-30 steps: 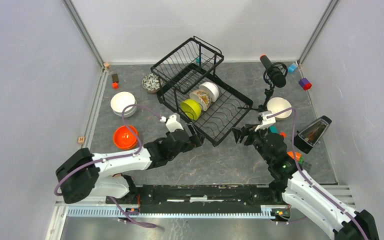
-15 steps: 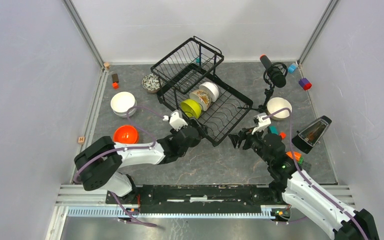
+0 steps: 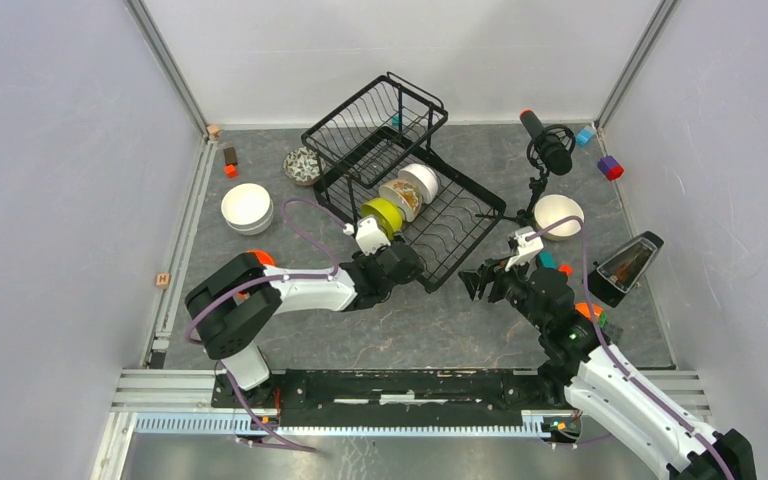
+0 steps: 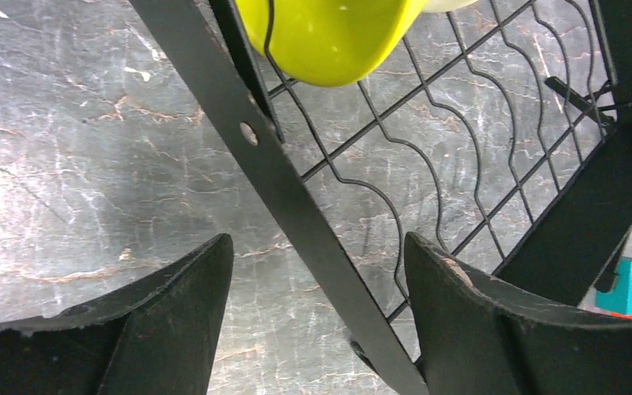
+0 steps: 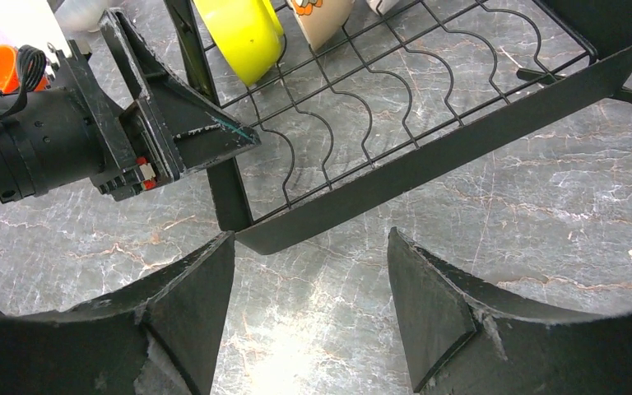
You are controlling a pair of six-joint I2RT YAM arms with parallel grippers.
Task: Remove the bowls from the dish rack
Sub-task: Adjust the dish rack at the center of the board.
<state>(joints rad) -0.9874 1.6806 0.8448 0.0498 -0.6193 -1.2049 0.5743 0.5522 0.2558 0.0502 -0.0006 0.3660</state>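
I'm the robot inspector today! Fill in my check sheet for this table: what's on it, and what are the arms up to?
Surface: dark marbled tabletop; no spills seen.
Job's things: dish rack holds the lime green bowl, beige patterned bowl and white bowl. On the table: stacked white bowls, dark-patterned bowl, orange bowl, another white bowl.
Clutter: microphone, blue block, purple block.
End effectors: left end effector open, straddling the rack's frame bar; right end effector open, empty, beside the rack's near edge.
Cables: purple cable on each arm; no snag seen.
Surroundings: pale walls.
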